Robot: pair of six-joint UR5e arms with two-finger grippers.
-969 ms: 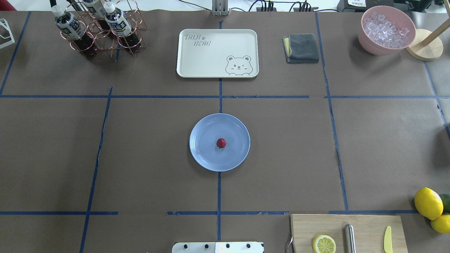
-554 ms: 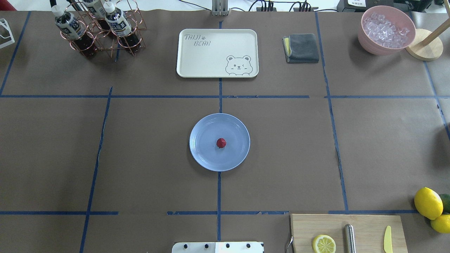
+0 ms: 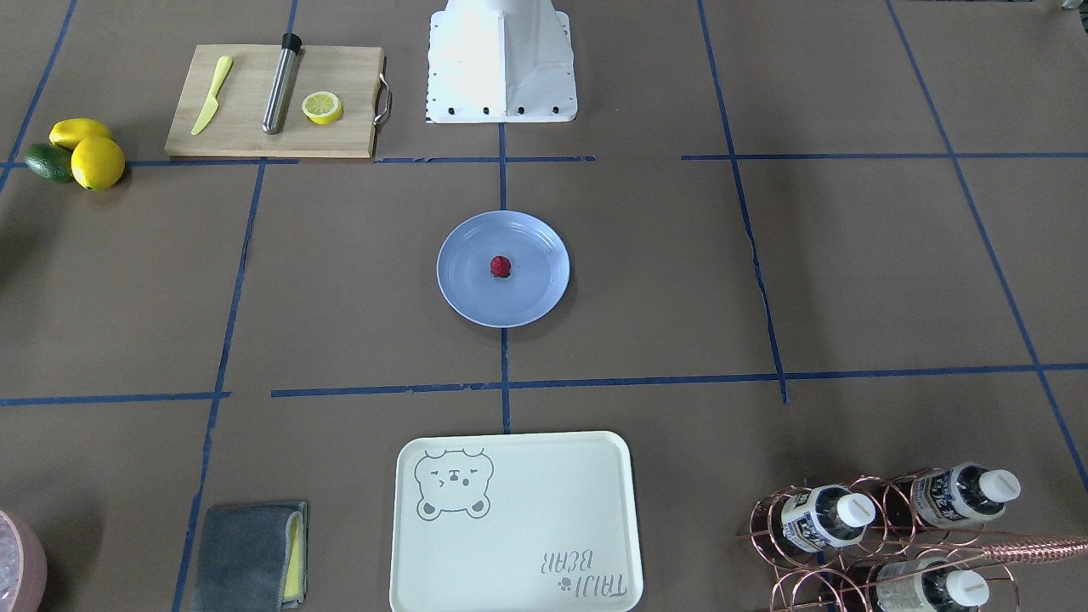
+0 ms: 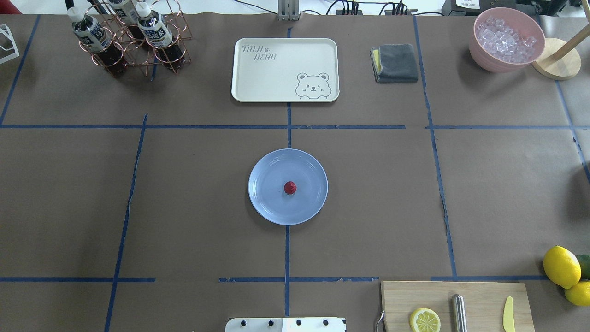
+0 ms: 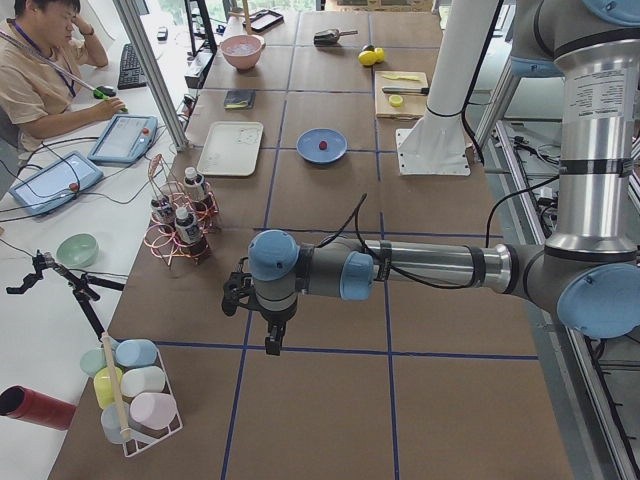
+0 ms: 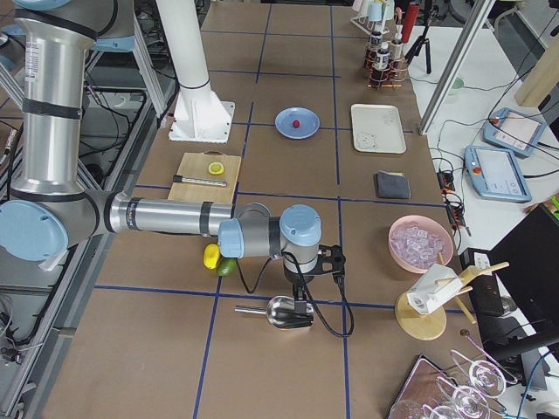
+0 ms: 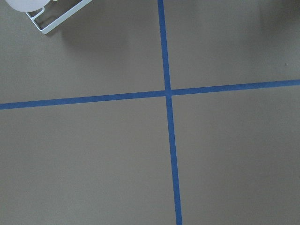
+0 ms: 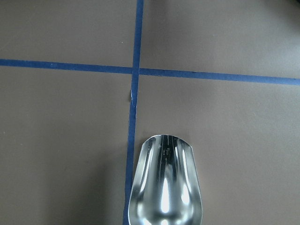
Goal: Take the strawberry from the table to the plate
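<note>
Apparently finished, or all but. Shows the strawberry (image 4: 290, 187) lying near the middle of the plate (image 4: 260, 205), resting on its floor, well inside the raised rim and off the table (image 4: 184, 193). Reads the same from the front-facing view, with nothing gripping it or hovering over it. Counts, judged from that alone, as pick and placement both done.

Moving outward from the plate, finds the bear-print tray (image 4: 286, 69) beyond it on the side away from the robot. Finds the cutting board (image 4: 461, 295) on the robot's side of the plate, off to the right. Neither touching the plate.

Farthest from the plate, has both arms well out toward the table's ends. Has the left gripper (image 5: 270, 338) low over bare paper and a blue tape crossing (image 7: 168, 91), with nothing seen in its grasp; cannot tell whether parted or closed. Has the right gripper (image 6: 300, 299) just above a metal scoop (image 8: 165, 187); again impossible to call as parted or closed.

Leaves, at most, a return of the arms to rest. Seemingly needs no further handling of the strawberry.
</note>
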